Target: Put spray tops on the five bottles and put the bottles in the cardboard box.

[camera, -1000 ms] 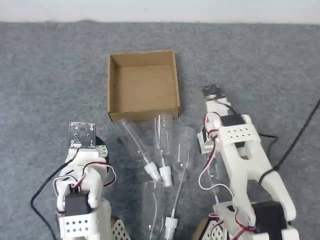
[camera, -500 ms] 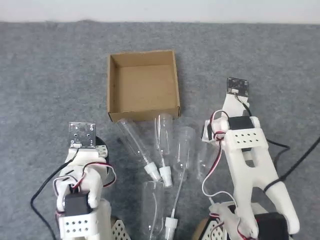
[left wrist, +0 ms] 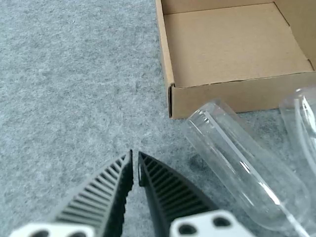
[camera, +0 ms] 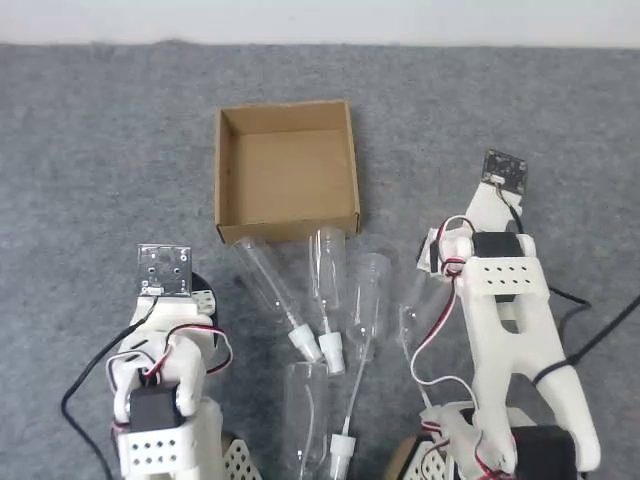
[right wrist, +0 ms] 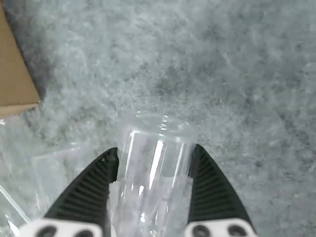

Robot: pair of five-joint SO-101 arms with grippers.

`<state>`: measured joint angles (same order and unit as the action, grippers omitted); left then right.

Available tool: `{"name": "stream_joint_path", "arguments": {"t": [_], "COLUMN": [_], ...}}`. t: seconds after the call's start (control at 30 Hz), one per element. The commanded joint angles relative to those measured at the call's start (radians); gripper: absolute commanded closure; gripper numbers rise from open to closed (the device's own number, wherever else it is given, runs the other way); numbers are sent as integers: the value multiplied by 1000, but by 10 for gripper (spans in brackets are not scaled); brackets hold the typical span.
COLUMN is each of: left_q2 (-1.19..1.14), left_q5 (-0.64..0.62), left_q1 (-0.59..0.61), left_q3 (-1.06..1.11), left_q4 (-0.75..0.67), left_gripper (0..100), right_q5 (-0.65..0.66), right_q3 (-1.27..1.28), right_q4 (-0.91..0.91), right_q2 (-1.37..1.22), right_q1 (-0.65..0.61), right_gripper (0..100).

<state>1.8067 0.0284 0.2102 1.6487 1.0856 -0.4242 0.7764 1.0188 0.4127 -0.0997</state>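
Observation:
The cardboard box (camera: 285, 226) stands open on the grey carpet. Several clear bottles lie in front of it. Two of them (camera: 266, 277) (camera: 326, 265) carry white spray tops (camera: 304, 343); another bottle (camera: 367, 297) lies beside them and one (camera: 303, 408) lies nearer the arms. A loose spray top (camera: 342, 452) with its tube lies by that one. My right gripper (right wrist: 154, 150) is shut on a clear bottle (right wrist: 153, 168), a finger on each side of it, right of the box corner (right wrist: 15, 74). My left gripper (left wrist: 134, 165) is shut on nothing, over carpet near the box front (left wrist: 242, 98).
The left arm (camera: 165, 330) sits at the front left, the right arm (camera: 500, 300) at the front right, with black cables trailing off both. A bottle (left wrist: 242, 163) lies close to the left gripper. Bare carpet spreads left of the box and behind it.
The right arm has swung to the right and farther from me, and the bottle by its wrist has come out from under it. The left arm has stayed still.

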Motion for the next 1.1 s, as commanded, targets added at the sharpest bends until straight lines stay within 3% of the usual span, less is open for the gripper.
{"name": "stream_joint_path", "arguments": {"t": [0.0, 0.17, 0.43, 0.7, 0.87, 0.93, 1.07], "left_q2": [17, 17, 17, 17, 17, 17, 17], "left_q5": [9, 9, 9, 9, 9, 9, 9], "left_q1": [5, 5, 5, 5, 5, 5, 5], "left_q3": [-35, -35, -35, -33, -33, -33, -33], "left_q4": [-20, -20, -20, -20, -20, -20, -20], "left_gripper": [984, 984, 984, 984, 984, 984, 984], "right_q5": [-186, -476, -658, -658, -569, -571, -568], "right_q3": [-63, -61, -55, -55, -34, -15, 6], "right_q4": [-18, -61, -142, -136, -137, -137, -137], "right_q2": [65, 62, 54, 58, 56, 62, 54], "right_q1": [12, 19, 148, 268, 321, 325, 315], "right_gripper": [990, 988, 988, 988, 986, 946, 774]}}
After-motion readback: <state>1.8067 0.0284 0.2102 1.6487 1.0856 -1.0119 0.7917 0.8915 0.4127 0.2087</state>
